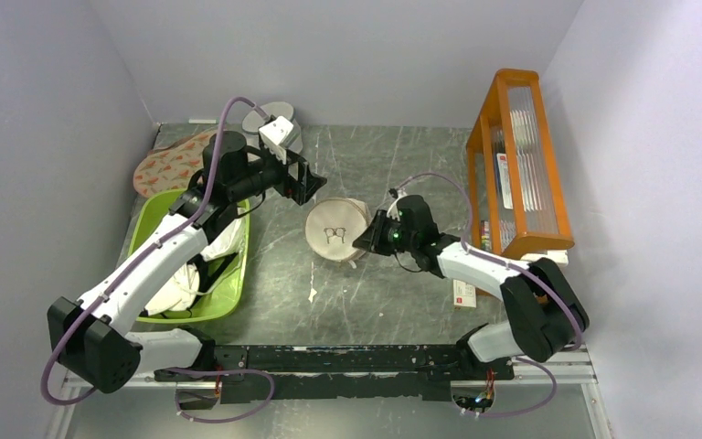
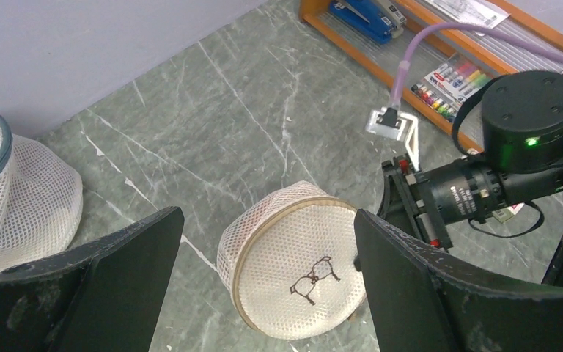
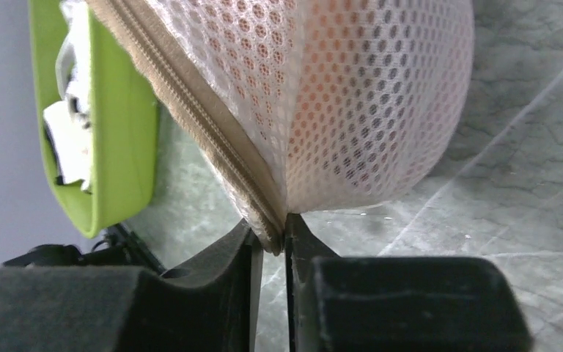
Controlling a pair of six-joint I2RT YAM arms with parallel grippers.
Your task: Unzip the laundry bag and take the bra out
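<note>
On the table (image 1: 379, 306), laundry bag (image 1: 336, 229) between basket (image 1: 231, 285) at left, rack (image 1: 519, 77) at right.

Green bin (image 1: 203, 311) w/ white laundry (image 1: 179, 287) L; orange rack (image 1: 535, 242) R; patterned oval pouch (image 1: 172, 165) back-L.

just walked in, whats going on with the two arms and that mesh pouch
The right gripper has its jaws pinched on the zip rim of the laundry bag, a cream mesh dome in the middle of the table. The left gripper hovers wide open beside the bag, touching nothing. The zip looks closed where it shows, and no bra is out.
</note>
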